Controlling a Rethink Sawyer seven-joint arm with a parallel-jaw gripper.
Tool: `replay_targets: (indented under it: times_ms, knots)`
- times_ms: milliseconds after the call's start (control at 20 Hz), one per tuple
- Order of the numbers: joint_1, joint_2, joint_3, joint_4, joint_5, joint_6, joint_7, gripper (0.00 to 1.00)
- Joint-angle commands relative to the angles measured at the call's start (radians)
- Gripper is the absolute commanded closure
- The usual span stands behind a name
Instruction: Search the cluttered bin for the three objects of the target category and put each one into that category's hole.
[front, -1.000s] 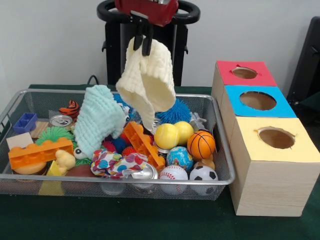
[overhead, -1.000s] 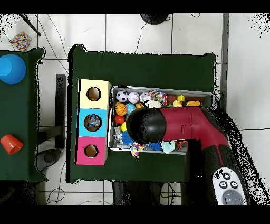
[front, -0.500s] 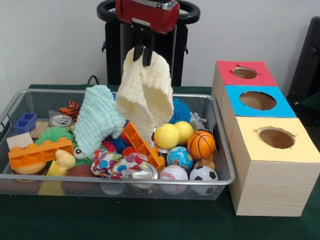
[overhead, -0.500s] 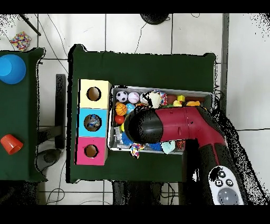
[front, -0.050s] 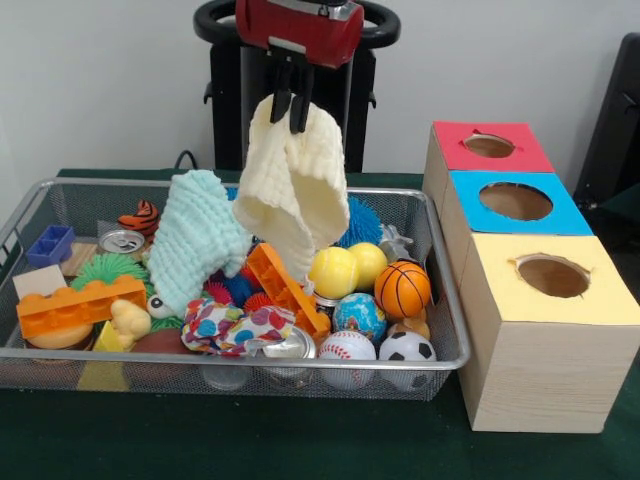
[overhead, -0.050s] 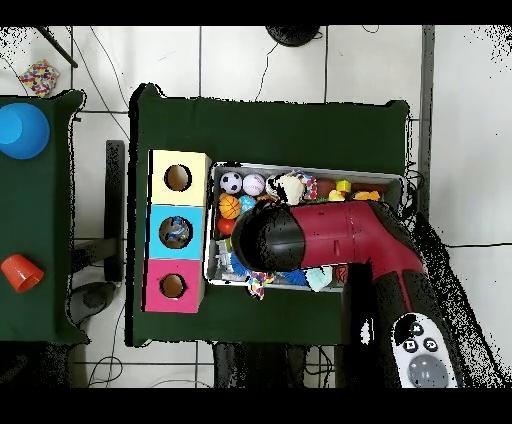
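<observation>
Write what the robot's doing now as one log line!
gripper: shut on cream cloth | cloth: hanging above wire bin | holes: none reached

Three holed boxes (front, -0.050s: 530, 300), two cloths (front, -0.050s: 295, 185), two orange bricks (front, -0.050s: 80, 305), two cans (front, -0.050s: 122, 240).

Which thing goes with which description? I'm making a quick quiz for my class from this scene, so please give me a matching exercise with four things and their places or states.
Things:
1. cream cloth
2. mint cloth
3. basketball
4. yellow box

Descriptions:
A. stands outside the bin, nearest the camera in the row of boxes in the front view
B. hangs in the air, pinched by the gripper
C. lies draped over the toys in the bin
D. sits among the other balls at the bin's end beside the boxes

Pairs: 1-B, 2-C, 3-D, 4-A
</observation>
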Motion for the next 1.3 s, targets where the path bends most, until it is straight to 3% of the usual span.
replay_targets:
  times_ms: [50,400,700,1300]
  knots:
    - [-0.007,0.035,0.019,0.099,0.015,-0.124,0.003,1.00]
    - [-0.093,0.082,0.089,0.205,0.134,-0.279,0.011,1.00]
    - [-0.110,0.131,0.099,0.223,0.150,-0.376,0.026,1.00]
    - [-0.096,0.130,0.074,0.233,0.162,-0.419,0.044,1.00]
